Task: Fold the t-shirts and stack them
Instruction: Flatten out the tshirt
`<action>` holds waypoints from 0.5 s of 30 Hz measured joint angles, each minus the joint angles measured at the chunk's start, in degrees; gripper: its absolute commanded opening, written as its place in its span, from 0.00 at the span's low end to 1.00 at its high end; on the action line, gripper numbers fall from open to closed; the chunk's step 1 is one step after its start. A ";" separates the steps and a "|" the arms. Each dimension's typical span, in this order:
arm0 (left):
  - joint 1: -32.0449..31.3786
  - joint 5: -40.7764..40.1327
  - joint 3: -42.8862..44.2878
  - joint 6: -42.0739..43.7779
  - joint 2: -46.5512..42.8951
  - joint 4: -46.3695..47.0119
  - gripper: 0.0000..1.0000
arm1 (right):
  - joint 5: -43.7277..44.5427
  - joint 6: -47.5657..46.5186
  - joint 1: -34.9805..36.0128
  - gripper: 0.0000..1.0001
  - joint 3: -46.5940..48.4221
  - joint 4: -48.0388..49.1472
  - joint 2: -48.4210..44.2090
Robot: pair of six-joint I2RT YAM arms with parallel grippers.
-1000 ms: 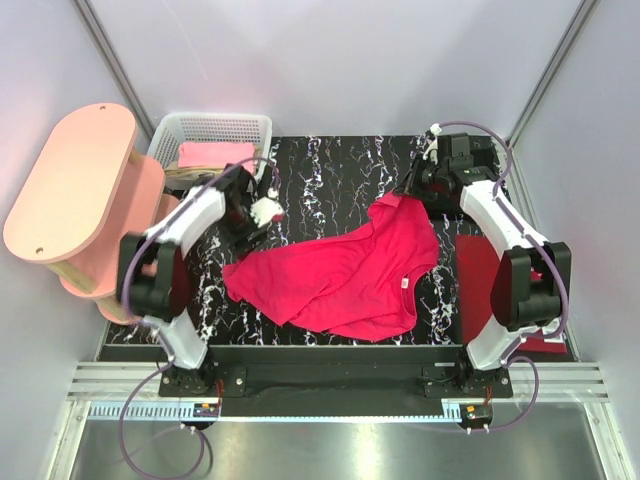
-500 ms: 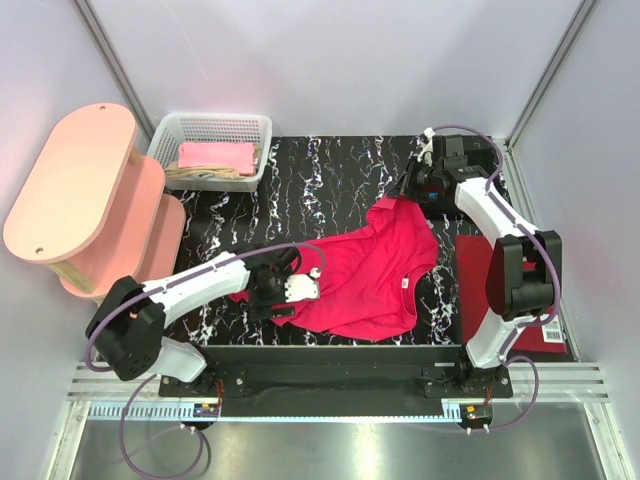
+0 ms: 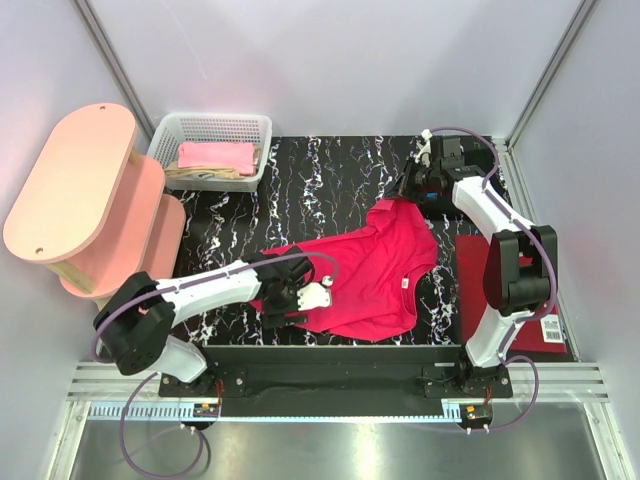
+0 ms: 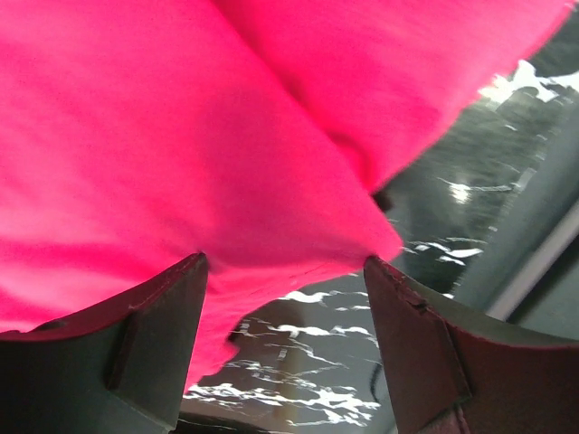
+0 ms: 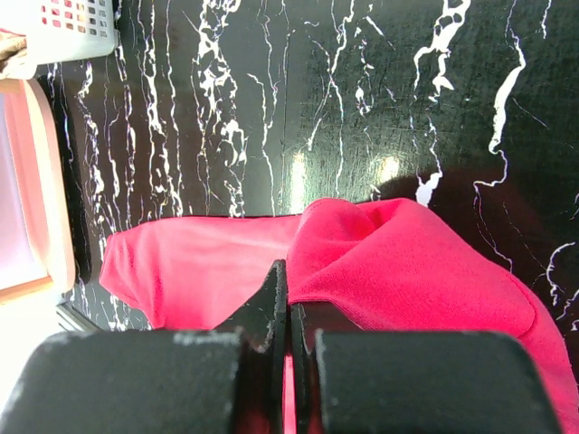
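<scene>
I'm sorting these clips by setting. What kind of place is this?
Probably a robot lab cell: plain white walls, a black marbled table with a metal rail, and a basket of folded cloth.

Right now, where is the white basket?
In the top view, the basket sits at the far left corner of the table, beside the pink shelf.

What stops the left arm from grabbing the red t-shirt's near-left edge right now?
Probably nothing, so yes: the left end effector is open right at the edge of the red t-shirt, with no other object between.
</scene>
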 measured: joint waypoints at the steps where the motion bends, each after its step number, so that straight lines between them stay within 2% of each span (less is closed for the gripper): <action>1: -0.42 0.17 -0.31 -0.15 -0.02 -0.39 0.74 | -0.02 0.00 0.00 0.00 0.00 0.00 0.00; 15: -6.19 2.56 -0.66 -2.73 -1.99 -4.63 0.75 | -0.50 0.28 0.00 0.00 0.04 0.02 0.98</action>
